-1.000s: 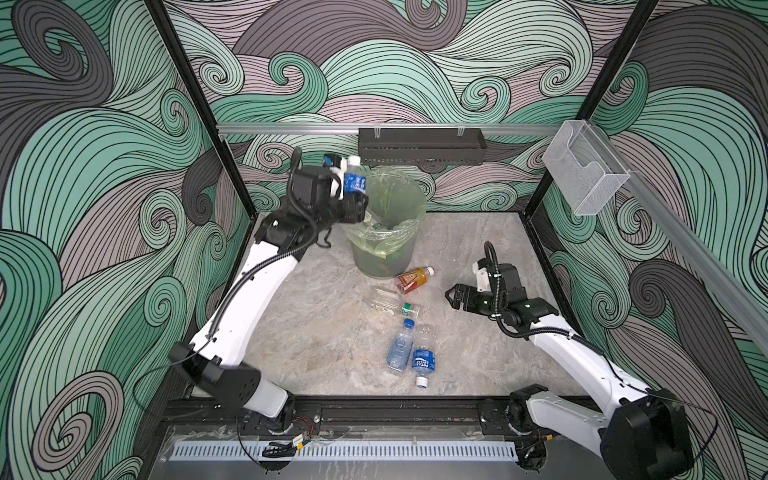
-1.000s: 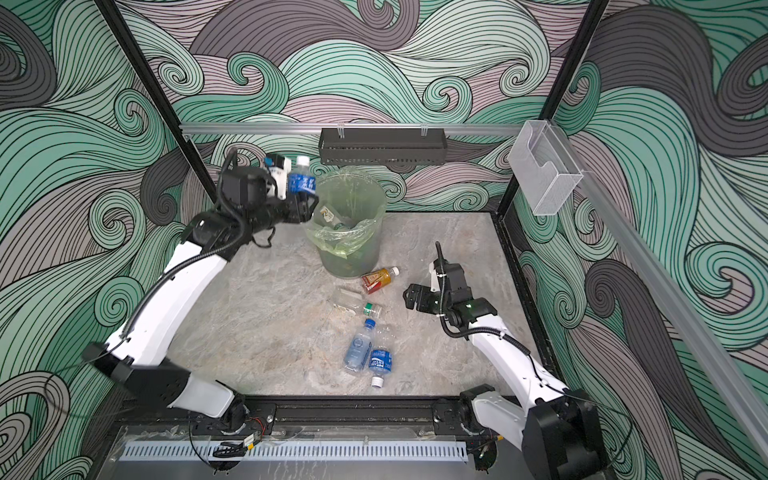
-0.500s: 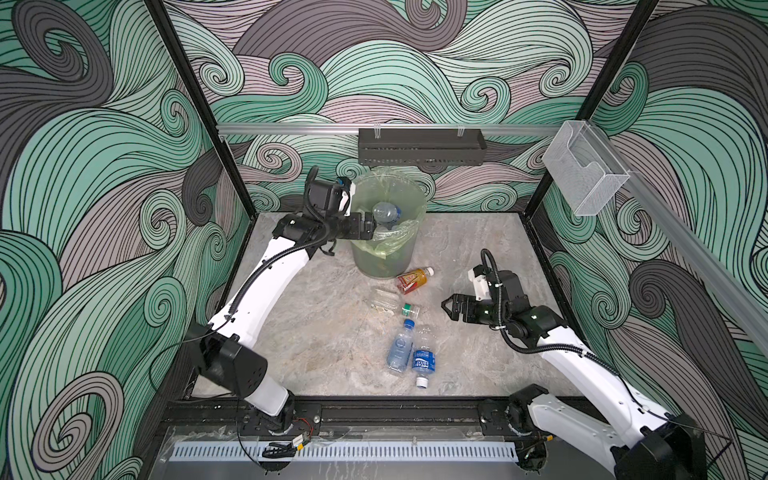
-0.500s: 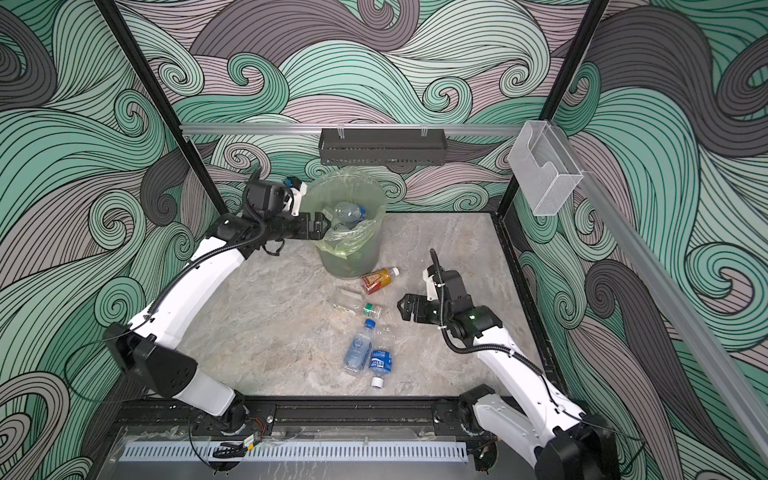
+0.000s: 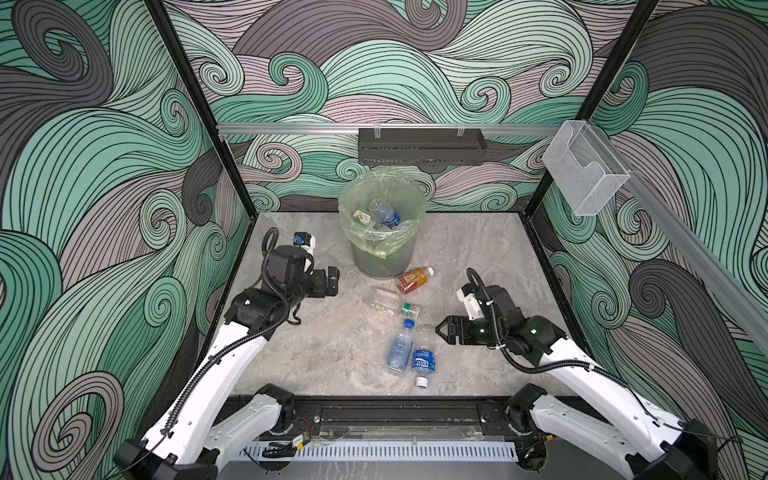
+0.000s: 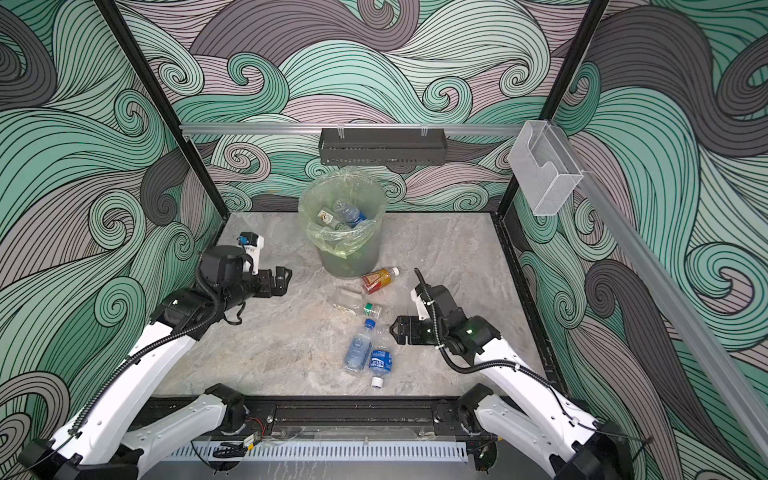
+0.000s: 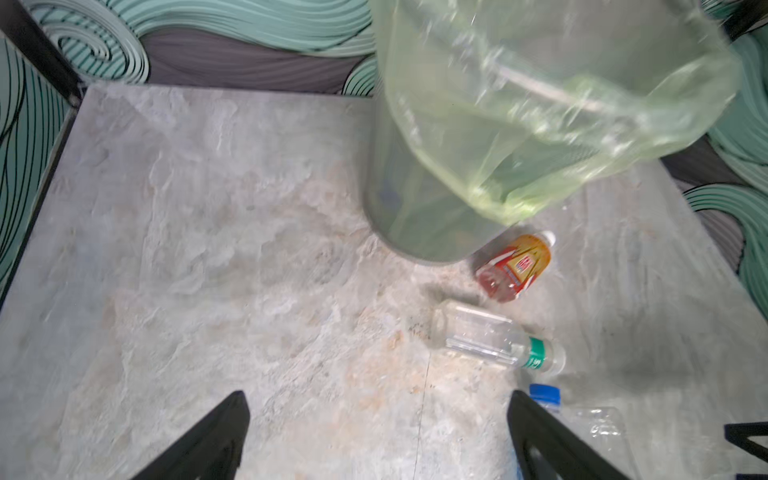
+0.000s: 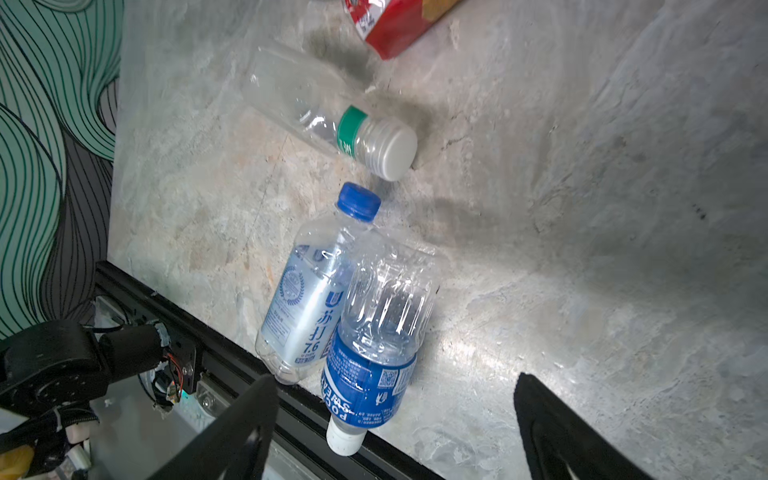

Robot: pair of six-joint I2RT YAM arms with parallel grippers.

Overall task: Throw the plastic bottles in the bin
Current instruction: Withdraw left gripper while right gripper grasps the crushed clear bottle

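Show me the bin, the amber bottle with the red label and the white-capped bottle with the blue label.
bin [image 5: 384, 264]: in a top view, on its grey-green outer wall.
amber bottle [image 5: 409, 281]: in a top view, on its label.
white-capped bottle [image 8: 368, 374]: in the right wrist view, on its dark blue label.

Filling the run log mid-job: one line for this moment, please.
left pincer: open, empty | right pincer: open, near Pocari Sweat bottle | bin: bottles inside | table: also amber bottle, green-band bottle, blue-cap bottle

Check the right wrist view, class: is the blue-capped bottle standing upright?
No, the blue-capped bottle lies on its side on the table.
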